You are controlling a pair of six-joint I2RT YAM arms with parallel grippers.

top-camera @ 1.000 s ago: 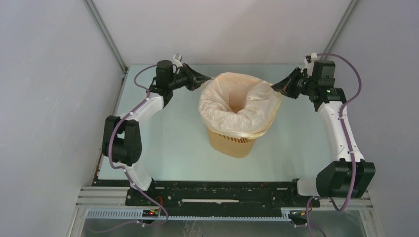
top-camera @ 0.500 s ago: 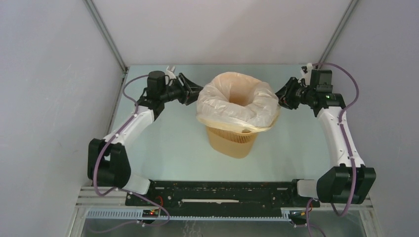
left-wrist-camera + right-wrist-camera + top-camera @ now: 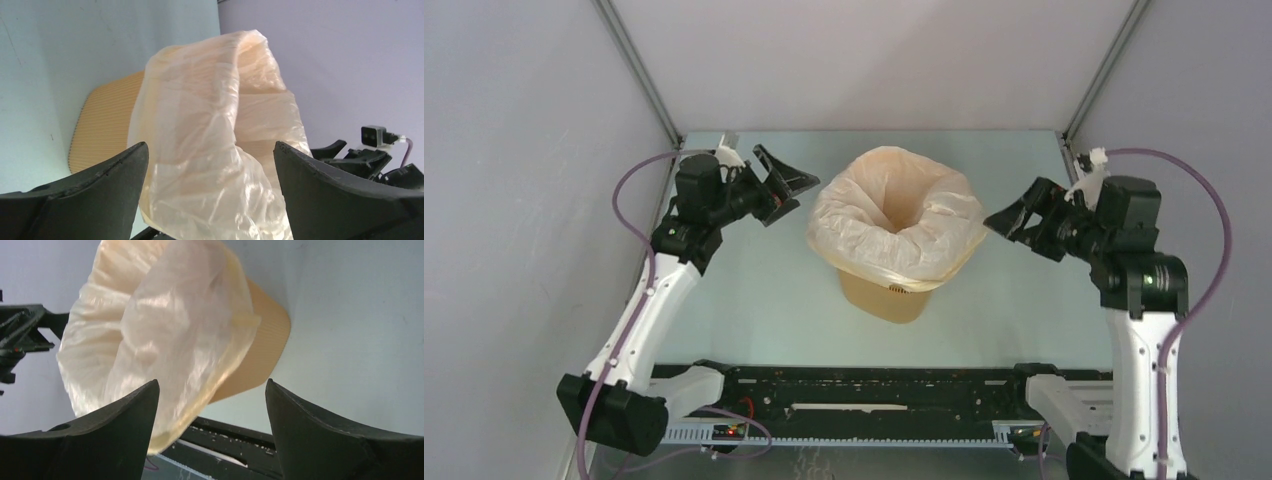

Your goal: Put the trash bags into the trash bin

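The trash bin (image 3: 886, 297), yellow-orange with meshed sides, stands mid-table. The trash bag (image 3: 864, 215), thin and cream-white, lines it, its mouth folded out over the rim and hanging down the upper sides. My left gripper (image 3: 796, 192) is open, a short way left of the bag and not touching it. My right gripper (image 3: 1009, 228) is open too, just right of the bag's edge. The left wrist view shows the bag (image 3: 210, 100) and bin (image 3: 105, 120) beyond my open left gripper (image 3: 210, 147). The right wrist view shows the bag (image 3: 150, 325) and bin (image 3: 265, 345) beyond my open right gripper (image 3: 212, 382).
The black base rail (image 3: 864, 385) runs along the table's near edge. Grey walls close in the table on the left, right and back. The right gripper (image 3: 360, 155) shows past the bag in the left wrist view.
Both grippers have opened and let go of the bag's edge. Both arms have drawn back outwards from the bin, and the bag's folded edge has settled lower over the rim.
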